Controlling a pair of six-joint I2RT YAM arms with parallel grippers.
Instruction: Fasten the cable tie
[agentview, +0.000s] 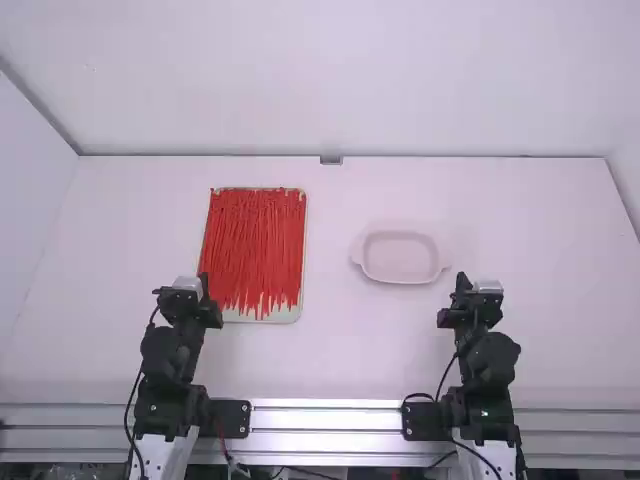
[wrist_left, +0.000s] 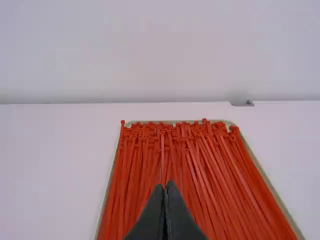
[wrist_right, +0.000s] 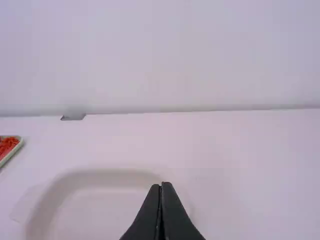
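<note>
Nearest to me, a silver aluminium rail (agentview: 320, 415) runs along the front edge of the white tabletop (agentview: 520, 210). Both my arms stand on it, folded up close above their bases.

My left pincer (wrist_left: 165, 186) is closed, its two black fingers pressed together with no gap and nothing between them. It sits at the near end of a flat beige rectangular tray (agentview: 272, 318), toward that tray's near left corner. It is held up in the air and touches nothing below.

My right pincer (wrist_right: 160, 185) is closed the same way — fingers meeting along their length, holding nothing. It sits just short of the near right corner of a shallow white rounded dish (agentview: 400, 236) with a small handle at each side.

The task's things, a thick layer of red plastic cable ties (agentview: 255, 250), lie in the tray, left of the tabletop's middle. They run lengthwise from near to far and cover almost all of the tray, with a thin beige rim around them. In the left wrist view their small square heads bunch along the far end.

The dish stands to the right of the tray and apart from it. Farthest off, a small grey bracket (agentview: 331, 159) sits at the tabletop's back edge, where it meets the white wall.
</note>
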